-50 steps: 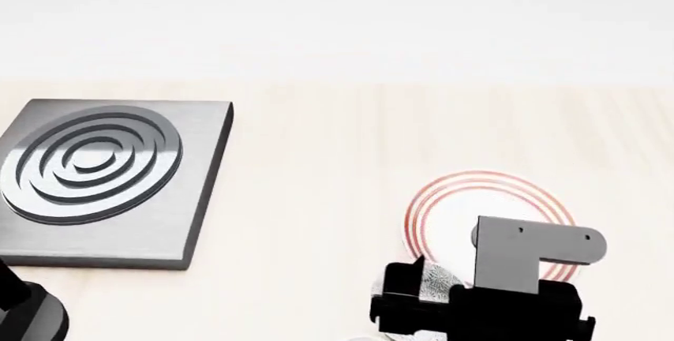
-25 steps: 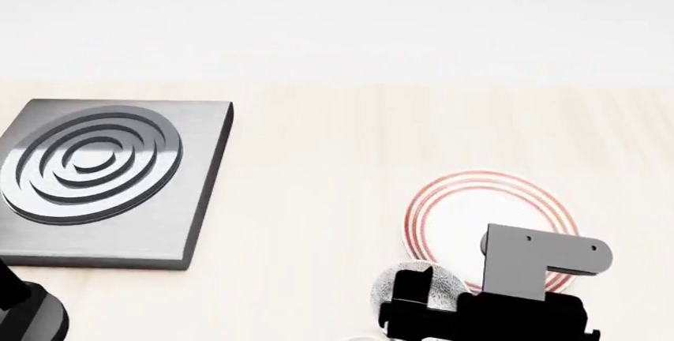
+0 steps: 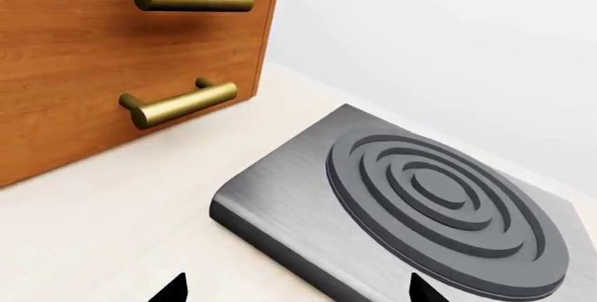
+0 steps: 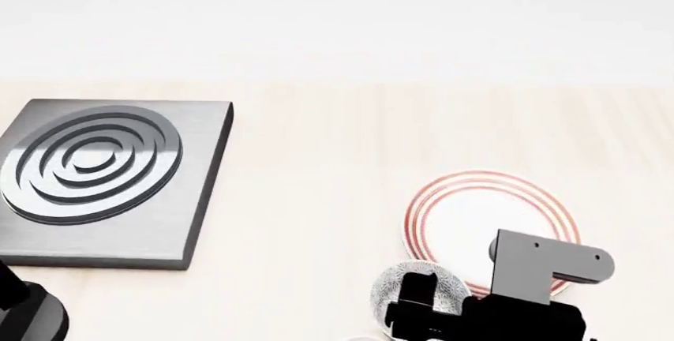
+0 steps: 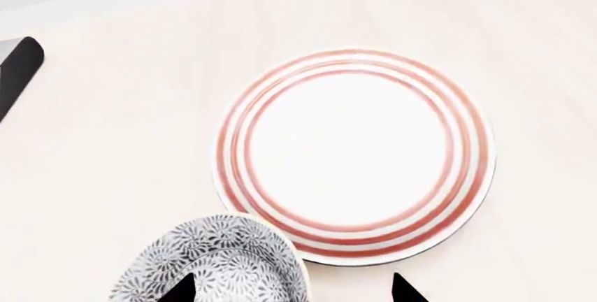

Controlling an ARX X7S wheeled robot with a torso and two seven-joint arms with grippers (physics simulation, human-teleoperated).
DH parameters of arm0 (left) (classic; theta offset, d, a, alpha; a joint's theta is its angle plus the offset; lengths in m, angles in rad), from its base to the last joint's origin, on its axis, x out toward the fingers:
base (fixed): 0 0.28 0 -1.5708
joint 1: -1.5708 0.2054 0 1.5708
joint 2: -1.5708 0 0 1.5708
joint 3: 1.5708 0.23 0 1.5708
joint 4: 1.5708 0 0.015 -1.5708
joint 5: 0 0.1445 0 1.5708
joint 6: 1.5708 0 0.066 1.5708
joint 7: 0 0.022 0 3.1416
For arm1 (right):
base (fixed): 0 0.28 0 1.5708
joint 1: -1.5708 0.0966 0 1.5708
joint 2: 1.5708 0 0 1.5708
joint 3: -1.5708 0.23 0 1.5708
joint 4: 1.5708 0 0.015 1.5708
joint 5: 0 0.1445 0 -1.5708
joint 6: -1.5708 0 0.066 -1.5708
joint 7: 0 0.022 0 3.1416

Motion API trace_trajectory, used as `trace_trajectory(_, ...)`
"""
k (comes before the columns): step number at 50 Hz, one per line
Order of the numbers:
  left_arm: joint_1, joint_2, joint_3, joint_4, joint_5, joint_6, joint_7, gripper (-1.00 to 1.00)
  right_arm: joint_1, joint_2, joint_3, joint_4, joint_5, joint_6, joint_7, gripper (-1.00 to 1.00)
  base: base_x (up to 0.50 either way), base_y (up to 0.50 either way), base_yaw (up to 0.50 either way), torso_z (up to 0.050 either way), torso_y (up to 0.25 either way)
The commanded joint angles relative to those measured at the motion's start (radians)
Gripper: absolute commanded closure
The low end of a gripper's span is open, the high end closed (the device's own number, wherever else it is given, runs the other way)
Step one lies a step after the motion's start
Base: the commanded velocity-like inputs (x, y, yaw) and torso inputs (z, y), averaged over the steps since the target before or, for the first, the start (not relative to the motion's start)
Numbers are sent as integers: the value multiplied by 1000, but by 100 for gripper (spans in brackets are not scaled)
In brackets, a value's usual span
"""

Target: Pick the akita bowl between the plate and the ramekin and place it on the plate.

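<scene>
The akita bowl (image 5: 219,263), grey-and-white speckled, sits on the light wooden counter beside the plate (image 5: 354,152), a white plate with red rings. My right gripper (image 5: 291,289) is open above them. One fingertip (image 5: 182,289) is over the bowl, the other (image 5: 401,289) over the counter by the plate's rim. In the head view the bowl (image 4: 395,282) shows partly behind my right arm (image 4: 537,270), touching the near-left edge of the plate (image 4: 474,215). The ramekin is mostly out of view, with a sliver of its white rim at the bottom edge of the head view. My left gripper (image 3: 296,291) is open and holds nothing.
A grey metal slab with a ringed burner (image 4: 100,171) lies at the left of the counter, below my left gripper (image 3: 429,197). A wooden cabinet front (image 3: 75,50) with brass handles (image 3: 177,101) stands beyond it. My left arm (image 4: 27,309) is at the near left corner.
My right arm has drawn back toward the counter's near edge, uncovering more of the plate and the bowl. The left arm, plate and slab have not moved.
</scene>
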Motion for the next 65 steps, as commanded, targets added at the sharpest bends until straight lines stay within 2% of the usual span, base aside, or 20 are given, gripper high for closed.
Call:
trace_trajectory(1, -1, -2, 3, -1, -2, 0, -2, -100, 5, 1, 6, 55, 6, -28, -6, -100, 0, 0, 0, 0, 0)
trace_trajectory(65, 1, -9, 15, -9, -16, 13, -11, -100, 0, 22, 1, 216, 63, -98, -54, -100, 0, 0, 0, 0, 0)
